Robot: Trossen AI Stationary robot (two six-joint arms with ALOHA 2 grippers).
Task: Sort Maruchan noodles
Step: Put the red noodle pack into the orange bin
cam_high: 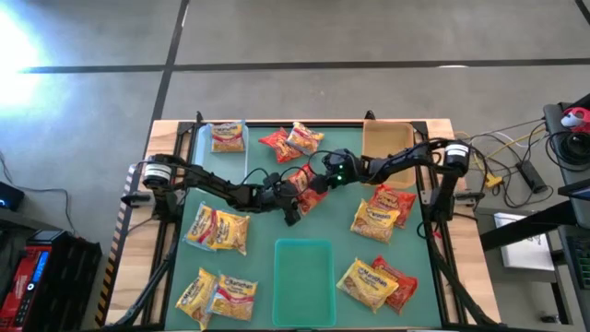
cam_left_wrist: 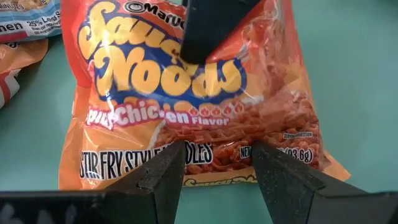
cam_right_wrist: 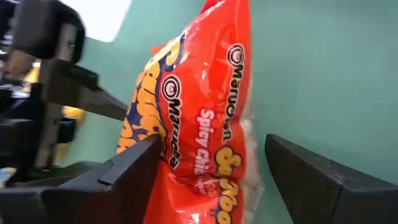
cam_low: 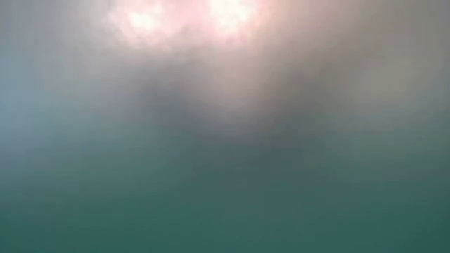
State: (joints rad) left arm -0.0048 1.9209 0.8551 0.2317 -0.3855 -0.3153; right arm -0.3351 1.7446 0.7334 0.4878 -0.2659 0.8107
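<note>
Right gripper (cam_right_wrist: 211, 168) spread wide around red noodle packet (cam_right_wrist: 205, 124); left gripper (cam_left_wrist: 214, 171) part open over its edge. Grasping step; next, right closes on the packet.

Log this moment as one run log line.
left hand: part open over red noodle packet | right hand: open around same packet, mid-table | stage: grasping the packet | green tray: nothing in it

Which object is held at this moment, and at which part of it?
Nothing is held yet; the left gripper stands part open over the red-orange packet's bottom printed edge. The right gripper stands open around the same packet, not pinching it.
</note>
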